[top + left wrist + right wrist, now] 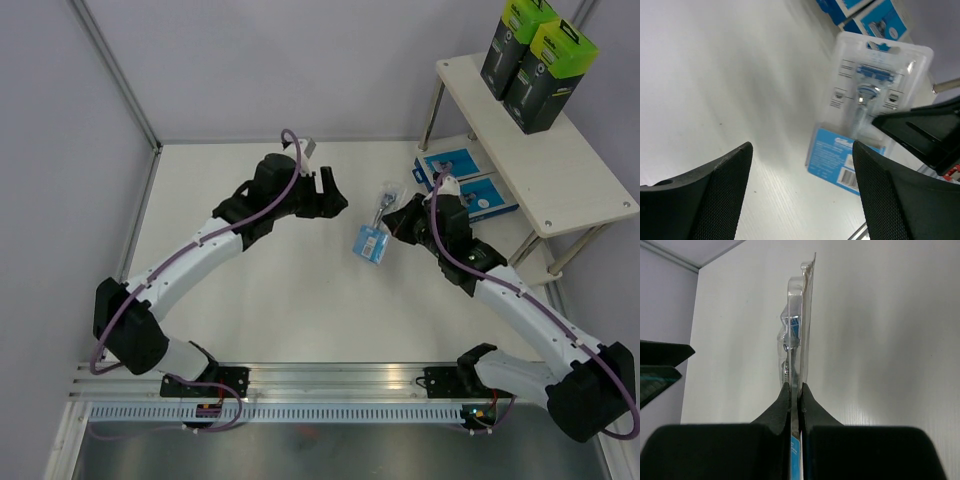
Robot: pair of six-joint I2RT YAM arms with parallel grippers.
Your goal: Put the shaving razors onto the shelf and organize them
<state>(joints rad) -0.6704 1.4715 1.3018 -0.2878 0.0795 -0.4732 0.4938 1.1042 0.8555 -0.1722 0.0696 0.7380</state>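
2 black boxes (545,75) fill the shelf's (580,180) far end.

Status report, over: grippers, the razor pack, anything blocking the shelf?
Left gripper open, empty. Right gripper shut on blister pack. No obstacle seen toward shelf; two black boxes stand on its top board.

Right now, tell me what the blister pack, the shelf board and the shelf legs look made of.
The blister pack: clear glossy plastic shell, see-through with bright glints, over a blue printed card, probably paperboard. The shelf board: pale beige, matte, likely wood or laminate; no grain is discernible. The shelf legs: thin silvery rods with a sheen, apparently metal.
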